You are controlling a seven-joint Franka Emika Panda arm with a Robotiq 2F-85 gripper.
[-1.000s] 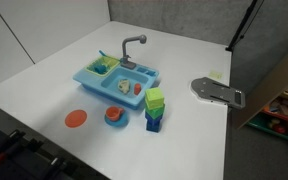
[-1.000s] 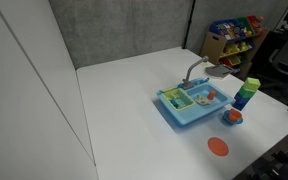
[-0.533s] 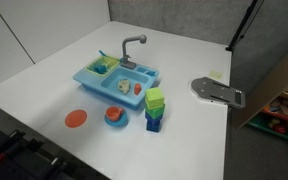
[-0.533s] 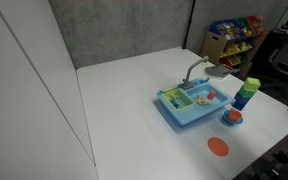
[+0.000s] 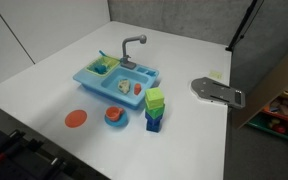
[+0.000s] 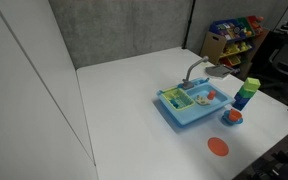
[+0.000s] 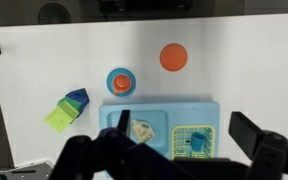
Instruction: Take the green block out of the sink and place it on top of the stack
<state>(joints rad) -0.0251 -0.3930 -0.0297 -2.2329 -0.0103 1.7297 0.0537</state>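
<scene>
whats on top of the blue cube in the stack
A darker green cube, then the light green block on that. The blue cube's top face is covered.

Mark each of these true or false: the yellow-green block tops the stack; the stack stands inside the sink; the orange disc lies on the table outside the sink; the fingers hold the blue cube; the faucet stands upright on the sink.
1. The yellow-green block tops the stack. True.
2. The stack stands inside the sink. False: it stands on the table, beside the sink.
3. The orange disc lies on the table outside the sink. True.
4. The fingers hold the blue cube. False: in the wrist view they are spread apart with nothing between them, and the blue cube is the bottom of the stack.
5. The grey faucet stands upright on the sink. True.
</scene>
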